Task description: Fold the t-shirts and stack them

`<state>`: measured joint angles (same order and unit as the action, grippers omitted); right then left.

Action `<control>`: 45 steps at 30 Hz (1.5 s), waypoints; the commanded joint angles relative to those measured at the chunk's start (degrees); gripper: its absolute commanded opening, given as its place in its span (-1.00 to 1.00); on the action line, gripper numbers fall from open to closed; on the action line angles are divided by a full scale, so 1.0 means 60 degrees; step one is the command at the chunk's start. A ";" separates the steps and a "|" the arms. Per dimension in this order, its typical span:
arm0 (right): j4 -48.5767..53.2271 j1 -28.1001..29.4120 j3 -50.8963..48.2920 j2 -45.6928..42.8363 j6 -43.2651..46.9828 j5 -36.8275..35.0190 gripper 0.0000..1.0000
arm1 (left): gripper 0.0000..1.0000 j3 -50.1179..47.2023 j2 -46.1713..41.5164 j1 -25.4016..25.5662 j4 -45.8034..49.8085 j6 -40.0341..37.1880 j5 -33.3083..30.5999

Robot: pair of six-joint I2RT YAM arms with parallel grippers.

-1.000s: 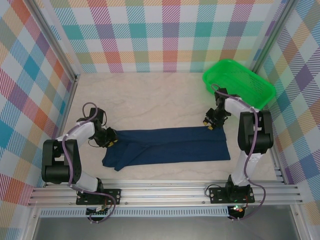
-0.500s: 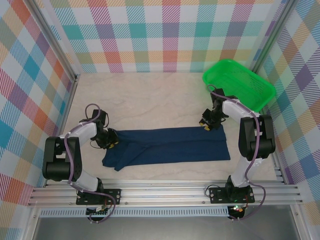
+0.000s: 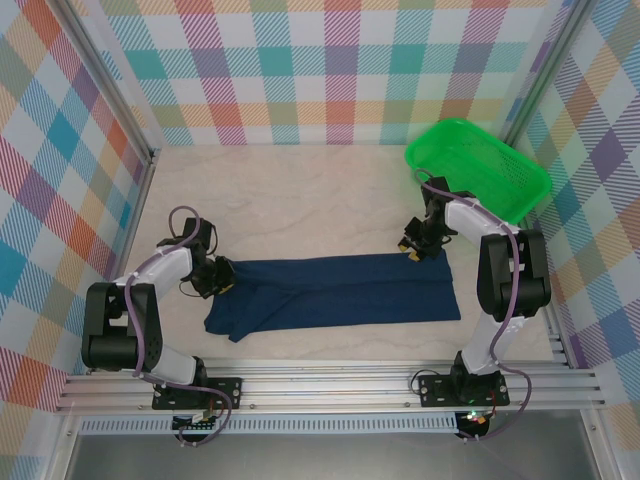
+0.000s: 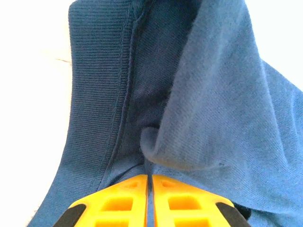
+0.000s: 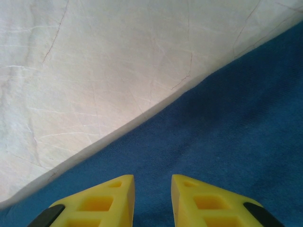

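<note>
One navy t-shirt [image 3: 335, 292] lies in a long band across the desk [image 3: 300, 200]. The left pincer [image 4: 149, 182] pinches a thin pleat; the right pincer [image 5: 152, 189] stands parted over the far hem (nothing caught). Lifting could drag it lopsided. One green basket [image 3: 478, 165], two pincers.

Pale, marbled table [image 3: 300, 205] bearing one dark navy t-shirt [image 3: 340, 295] and a green basket [image 3: 480, 165].
The t-shirt lies flat as a long folded band, one end at the left gripper [image 3: 222, 285] and its far corner under the right gripper [image 3: 415, 250]. The basket stands just beyond the right gripper, near the table's corner and apart from the cloth.
</note>
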<state>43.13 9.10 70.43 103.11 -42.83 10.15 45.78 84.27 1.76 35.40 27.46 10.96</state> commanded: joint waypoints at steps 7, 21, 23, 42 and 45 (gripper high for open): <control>0.0063 0.0076 -0.0034 -0.0044 0.0078 0.0110 -0.47 | -0.81 0.0011 -0.0271 0.0184 0.0602 -0.0100 -0.0170; -0.0002 0.0097 -0.0160 -0.0094 0.0078 0.0154 -0.47 | -0.55 -0.0437 0.0004 0.0194 0.0015 0.0035 -0.0201; -0.0006 0.0098 -0.0152 -0.0105 0.0070 0.0166 -0.47 | -0.56 -0.0426 0.0105 0.0222 -0.0088 0.0051 -0.0179; -0.0016 0.0095 -0.0152 -0.0049 0.0119 0.0182 -0.47 | -0.93 -0.0002 0.0201 0.0689 0.0145 0.0177 -0.0544; -0.0012 0.0112 -0.0137 -0.0071 0.0158 0.0183 -0.47 | -1.00 0.0025 0.0085 0.0695 0.0358 0.0212 -0.0704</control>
<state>42.89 9.37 69.63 103.11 -42.65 10.17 44.51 85.86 5.30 34.85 28.82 8.49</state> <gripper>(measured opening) 0.266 0.052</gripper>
